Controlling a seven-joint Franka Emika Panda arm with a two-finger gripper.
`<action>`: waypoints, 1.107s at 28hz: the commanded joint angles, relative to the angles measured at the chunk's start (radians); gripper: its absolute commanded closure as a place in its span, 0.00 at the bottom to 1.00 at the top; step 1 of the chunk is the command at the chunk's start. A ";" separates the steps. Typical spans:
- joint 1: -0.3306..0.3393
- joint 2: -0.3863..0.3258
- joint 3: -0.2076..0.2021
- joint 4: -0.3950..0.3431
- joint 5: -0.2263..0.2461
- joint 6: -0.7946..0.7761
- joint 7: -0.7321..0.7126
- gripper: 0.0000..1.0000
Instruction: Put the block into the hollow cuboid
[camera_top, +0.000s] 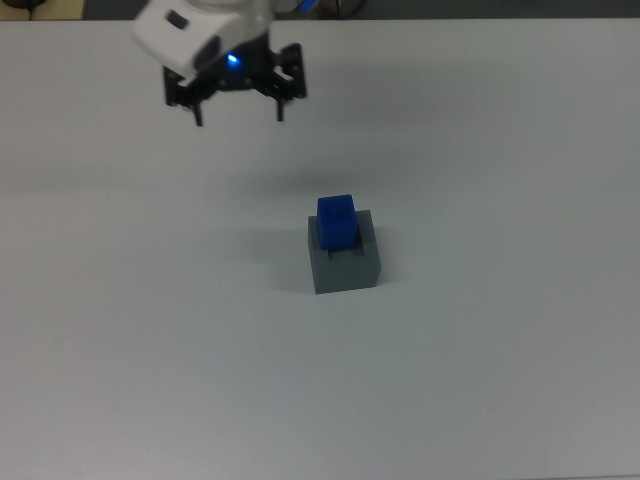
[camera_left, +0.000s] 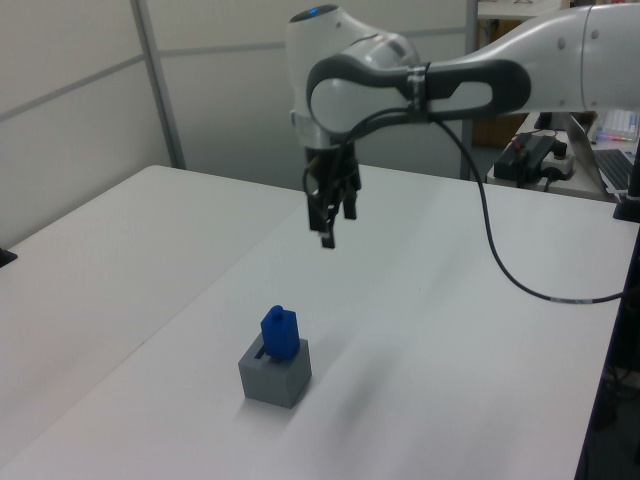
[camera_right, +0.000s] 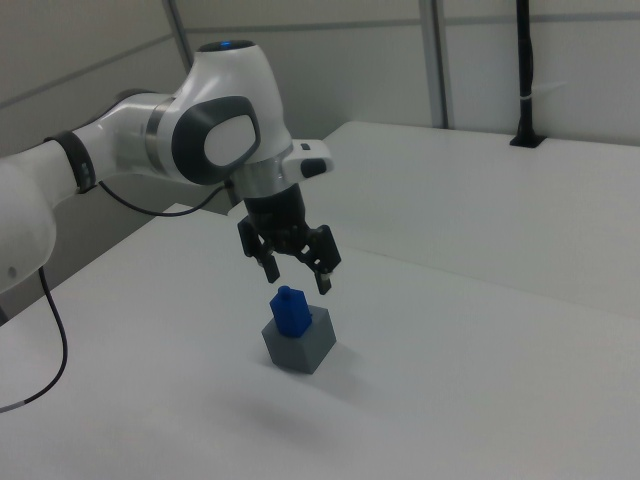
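The bright blue block (camera_top: 336, 222) stands in the recess of the grey hollow cuboid (camera_top: 346, 268), its upper part sticking out above the rim. My gripper (camera_top: 239, 118) hangs open and empty, well off toward the top view's upper left of the cuboid. In the left view the gripper (camera_left: 336, 224) is high above and behind the block (camera_left: 279, 332) and cuboid (camera_left: 274, 377). From the right view the gripper (camera_right: 298, 283) hovers above the block (camera_right: 292, 313) seated in the cuboid (camera_right: 302, 347), clear of it.
The white table (camera_top: 480, 380) carries only the cuboid. A black cable (camera_left: 497, 262) hangs from the arm over the left view's right half of the table. Wall panels (camera_left: 90, 90) stand behind the table's far edge in the left view.
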 joint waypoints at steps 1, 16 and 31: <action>-0.002 -0.019 -0.045 0.002 0.005 -0.037 -0.037 0.00; -0.033 -0.012 -0.063 0.002 0.005 -0.049 -0.043 0.00; -0.042 -0.021 -0.072 0.002 0.006 -0.066 -0.060 0.00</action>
